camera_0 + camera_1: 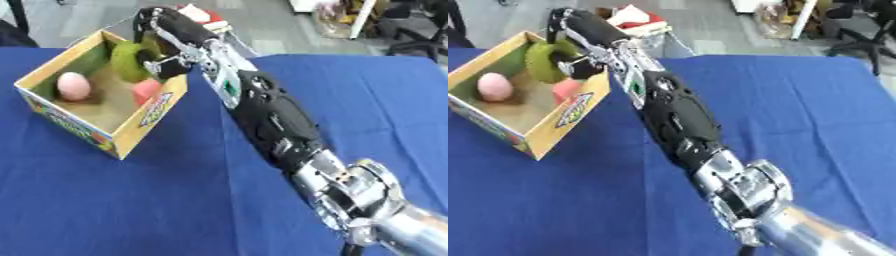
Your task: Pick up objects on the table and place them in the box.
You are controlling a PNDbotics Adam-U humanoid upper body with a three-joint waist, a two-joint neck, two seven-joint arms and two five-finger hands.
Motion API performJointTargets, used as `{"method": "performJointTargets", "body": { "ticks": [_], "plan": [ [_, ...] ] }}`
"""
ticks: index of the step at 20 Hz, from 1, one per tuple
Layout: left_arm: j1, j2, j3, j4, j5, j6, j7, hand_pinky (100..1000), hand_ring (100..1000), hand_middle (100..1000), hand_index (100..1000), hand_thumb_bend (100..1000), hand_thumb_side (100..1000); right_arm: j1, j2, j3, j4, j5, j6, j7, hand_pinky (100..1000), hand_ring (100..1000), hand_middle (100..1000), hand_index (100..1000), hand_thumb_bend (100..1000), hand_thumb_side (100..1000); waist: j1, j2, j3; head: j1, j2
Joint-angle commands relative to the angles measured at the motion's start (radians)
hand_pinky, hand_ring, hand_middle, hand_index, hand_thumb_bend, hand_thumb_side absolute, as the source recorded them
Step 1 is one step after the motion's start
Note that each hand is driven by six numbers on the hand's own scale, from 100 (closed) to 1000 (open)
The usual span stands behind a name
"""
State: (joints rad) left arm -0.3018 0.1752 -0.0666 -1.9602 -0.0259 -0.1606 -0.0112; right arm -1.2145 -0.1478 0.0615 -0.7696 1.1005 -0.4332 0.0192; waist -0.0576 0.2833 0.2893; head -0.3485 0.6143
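Nearest the camera, only bare blue table [131, 210] and the right arm's silver joint; nothing left to pick there that I can see. Left hand not in view.

Arm runs up and away to the right hand [166, 37], which sits over the box [153, 112], above its far right corner. Fingers are curled round a green object [127, 60], olive and rounded, can't say what it is. It hangs inside the box walls, just under and left of the hand, apparently not yet down on the floor of the box.

Step, as I read it: the placing step, release pending. Next move calls for a slight drop, then uncurling the fingers and lifting straight up so they clear the near right wall.

Also in the box: a red block [144, 91] just below the hand, against the right wall, close to the green object, contact unclear. A pink egg-shaped thing [73, 86] sits well left of the hand, near the left wall.

In the way: the red block is the one to watch, the green piece may land on it or nudge it. The box wall is right beside the thumb.

Past the hand, beyond the table edge, something red and white [633, 19] on the floor, plus office clutter. Not relevant.
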Motion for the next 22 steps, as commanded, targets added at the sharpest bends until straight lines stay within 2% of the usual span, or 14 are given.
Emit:
{"method": "performJointTargets", "body": {
  "ticks": [1, 2, 6, 10, 14, 18, 22],
  "plan": [
    [-0.012, 0.013, -0.002, -0.013, 0.004, -0.001, -0.003, 458, 598, 571, 744, 295, 362, -0.019, 0.006, 0.0, -0.008, 0.044, -0.009, 0.002, 859, 838, 763, 916, 100, 100, 0.006, -0.024, 0.001, -0.002, -0.001],
    [-0.011, 0.012, -0.002, -0.012, 0.004, -0.001, -0.004, 458, 598, 571, 744, 293, 368, -0.018, 0.007, -0.001, -0.01, 0.051, -0.007, -0.006, 856, 838, 773, 957, 100, 100, 0.006, -0.024, 0.0, -0.001, -0.001],
    [-0.011, 0.013, -0.001, -0.013, 0.003, -0.002, -0.003, 458, 598, 571, 745, 294, 367, -0.018, 0.004, 0.001, -0.023, 0.073, 0.008, -0.061, 855, 842, 796, 988, 100, 205, 0.006, -0.025, -0.004, 0.006, -0.002],
    [-0.011, 0.014, 0.003, -0.013, 0.002, -0.002, 0.0, 458, 598, 571, 745, 294, 367, -0.021, -0.007, 0.005, -0.042, 0.046, -0.002, -0.087, 854, 836, 791, 973, 100, 162, 0.008, -0.024, -0.013, 0.011, -0.003],
    [-0.009, 0.016, 0.011, -0.012, -0.004, -0.002, 0.007, 457, 599, 571, 744, 290, 368, -0.023, -0.022, -0.004, -0.077, -0.027, -0.023, -0.087, 857, 828, 781, 943, 100, 100, 0.013, -0.019, -0.04, 0.027, -0.006],
    [-0.002, 0.022, 0.023, -0.009, -0.017, 0.002, 0.021, 456, 601, 574, 744, 290, 370, -0.011, -0.058, 0.006, -0.155, -0.1, -0.052, -0.102, 847, 810, 770, 920, 100, 100, 0.015, -0.016, -0.081, 0.059, -0.001],
    [0.016, 0.031, 0.042, -0.003, -0.036, 0.007, 0.041, 455, 608, 579, 744, 289, 371, 0.044, -0.106, 0.03, -0.262, -0.169, -0.063, -0.155, 845, 801, 759, 896, 100, 100, 0.017, -0.02, -0.136, 0.108, 0.018]
  ]
}}
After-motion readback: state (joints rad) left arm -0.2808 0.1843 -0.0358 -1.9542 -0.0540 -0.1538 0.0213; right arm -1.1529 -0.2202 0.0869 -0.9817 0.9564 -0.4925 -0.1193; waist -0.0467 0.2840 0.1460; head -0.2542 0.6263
